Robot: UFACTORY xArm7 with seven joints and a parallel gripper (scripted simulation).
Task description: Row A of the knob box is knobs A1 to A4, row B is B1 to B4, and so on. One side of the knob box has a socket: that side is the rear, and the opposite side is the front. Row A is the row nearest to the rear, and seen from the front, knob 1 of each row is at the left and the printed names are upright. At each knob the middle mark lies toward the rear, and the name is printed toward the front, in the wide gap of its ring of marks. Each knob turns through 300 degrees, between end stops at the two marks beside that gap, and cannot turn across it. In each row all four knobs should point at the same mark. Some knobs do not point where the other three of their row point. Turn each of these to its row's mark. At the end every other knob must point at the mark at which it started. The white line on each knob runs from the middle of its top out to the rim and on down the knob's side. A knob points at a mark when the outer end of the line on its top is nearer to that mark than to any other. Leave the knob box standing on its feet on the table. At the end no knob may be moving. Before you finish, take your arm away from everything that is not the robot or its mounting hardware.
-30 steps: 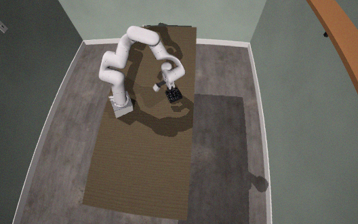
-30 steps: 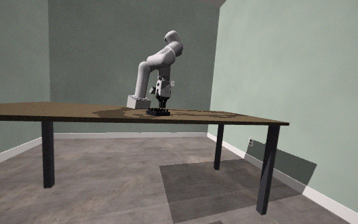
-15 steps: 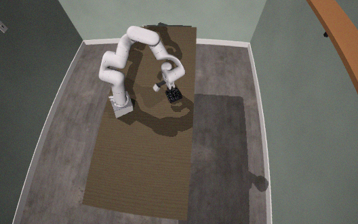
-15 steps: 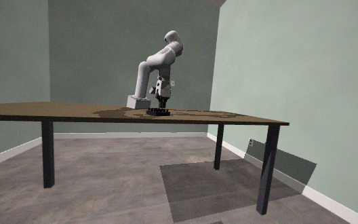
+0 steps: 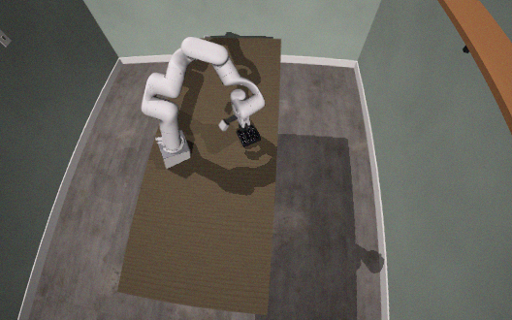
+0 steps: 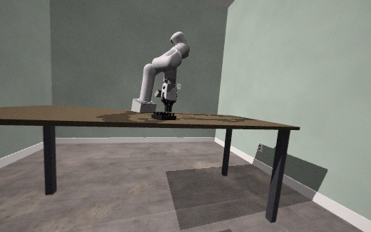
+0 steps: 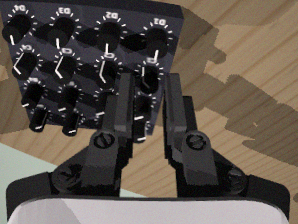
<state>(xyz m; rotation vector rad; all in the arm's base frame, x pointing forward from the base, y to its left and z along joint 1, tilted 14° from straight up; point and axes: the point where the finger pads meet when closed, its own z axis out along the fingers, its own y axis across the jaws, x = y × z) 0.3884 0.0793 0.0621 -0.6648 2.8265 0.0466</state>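
Observation:
The black knob box (image 5: 249, 136) (image 6: 160, 117) (image 7: 175, 22) stands on the table, row D farthest from my gripper in the wrist view, names inverted. My gripper (image 5: 244, 125) (image 6: 168, 110) (image 7: 149, 91) points down over it, fingers partly open, astride the column of knob C1 (image 7: 150, 80) and knob B1 (image 7: 143, 107); nothing is gripped. In that view the lines of knob C4 (image 7: 25, 64) and knob C3 (image 7: 65, 66) slant down-left; those of knob C2 (image 7: 107, 72) and C1 run more nearly downward. Row D's visible lines run downward. The left finger hides knob A2 and part of B2.
The wooden table (image 5: 204, 233) (image 6: 70, 114) (image 7: 250, 60) carries the arm's grey base (image 5: 176, 157) (image 6: 143, 106). The box is near one long edge of the table. Other knobs stand close on one side of the fingers; arm shadows cross the table.

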